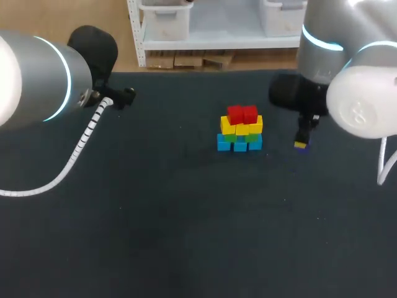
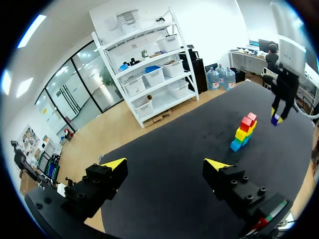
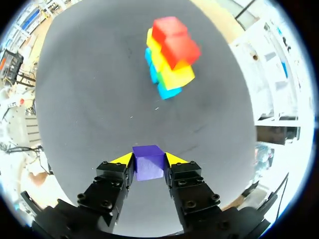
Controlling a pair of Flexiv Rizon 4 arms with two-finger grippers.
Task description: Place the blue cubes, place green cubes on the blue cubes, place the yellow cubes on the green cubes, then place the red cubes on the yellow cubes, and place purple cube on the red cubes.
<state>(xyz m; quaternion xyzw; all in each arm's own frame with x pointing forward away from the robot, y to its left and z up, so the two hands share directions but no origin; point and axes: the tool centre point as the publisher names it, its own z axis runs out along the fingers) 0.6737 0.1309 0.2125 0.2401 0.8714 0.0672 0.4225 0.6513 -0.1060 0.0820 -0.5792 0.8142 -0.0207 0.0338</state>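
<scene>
A stack of cubes [image 1: 240, 129] stands at the table's middle: blue cubes [image 1: 239, 143] at the base, green [image 1: 240, 137] above, then yellow cubes [image 1: 242, 126], with two red cubes [image 1: 242, 114] on top. The stack [image 3: 169, 56] lies ahead of my right gripper [image 3: 149, 160], which is shut on a purple cube [image 3: 148, 162] held between both fingers. In the head view that gripper [image 1: 301, 144] hangs right of the stack, well above the table. My left gripper [image 2: 167, 167] stands wide open with nothing between its fingers, far from the stack [image 2: 243, 131], at the table's back left.
The dark table [image 1: 155, 236] stretches wide in front of the stack. A white coiled cable [image 1: 74, 152] hangs from my left arm over the table's left part. My right arm [image 2: 284, 74] shows beyond the stack in the left wrist view.
</scene>
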